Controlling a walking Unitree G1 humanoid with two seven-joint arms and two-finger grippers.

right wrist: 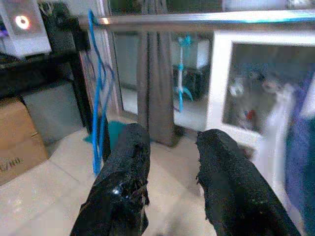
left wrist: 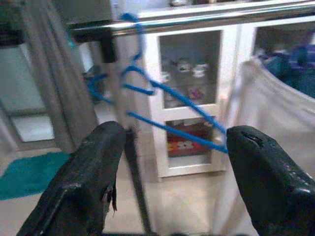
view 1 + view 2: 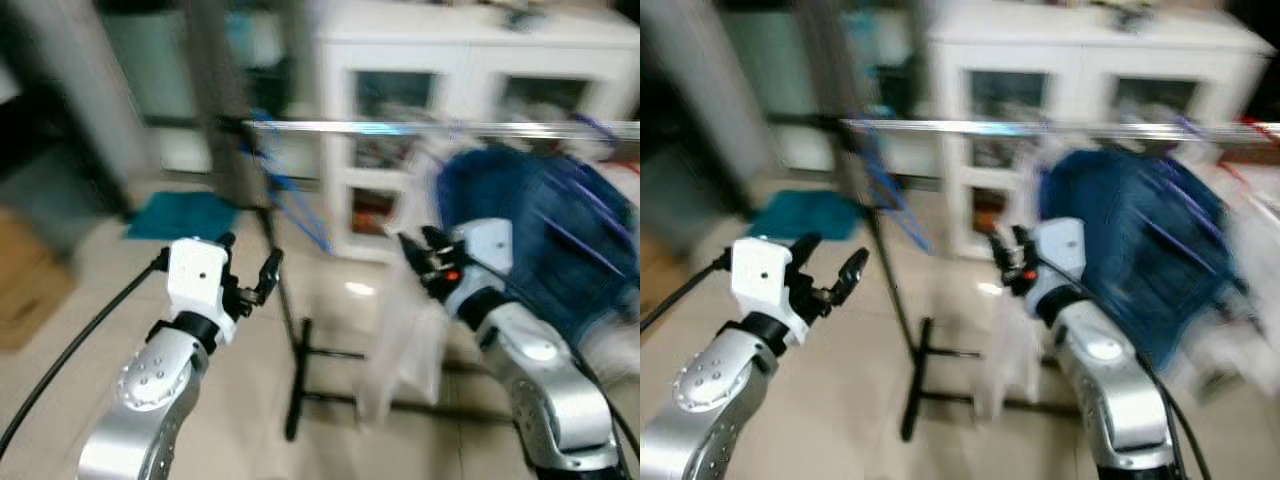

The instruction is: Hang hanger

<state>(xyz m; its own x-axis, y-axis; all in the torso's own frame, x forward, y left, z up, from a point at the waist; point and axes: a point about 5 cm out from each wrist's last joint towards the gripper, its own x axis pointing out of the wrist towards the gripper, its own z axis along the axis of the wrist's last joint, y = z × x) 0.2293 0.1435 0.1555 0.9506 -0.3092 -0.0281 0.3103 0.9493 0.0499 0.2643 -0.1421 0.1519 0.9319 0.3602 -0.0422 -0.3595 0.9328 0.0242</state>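
A silver rail [image 3: 430, 127] of a clothes rack runs across in front of me. One blue hanger hangs empty at its left end, by the black upright post [image 3: 268, 225]. My left gripper [image 3: 250, 262] is open below and just left of the hanger, holding nothing. In the left wrist view the blue hanger lies ahead between the black fingers [image 2: 83, 187]. My right gripper [image 3: 422, 248] is raised under the rail beside a dark blue garment [image 3: 540, 230], open and empty. The right wrist view shows the blue hanger [image 1: 96, 98] off to one side.
A white cloth [image 3: 400, 350] hangs below the rail between the arms. A white glass-door cabinet [image 3: 470, 60] stands behind the rack. The rack's black foot [image 3: 300, 380] rests on the tiled floor. A teal mat [image 3: 180, 213] and a cardboard box [image 3: 25, 280] lie at the left.
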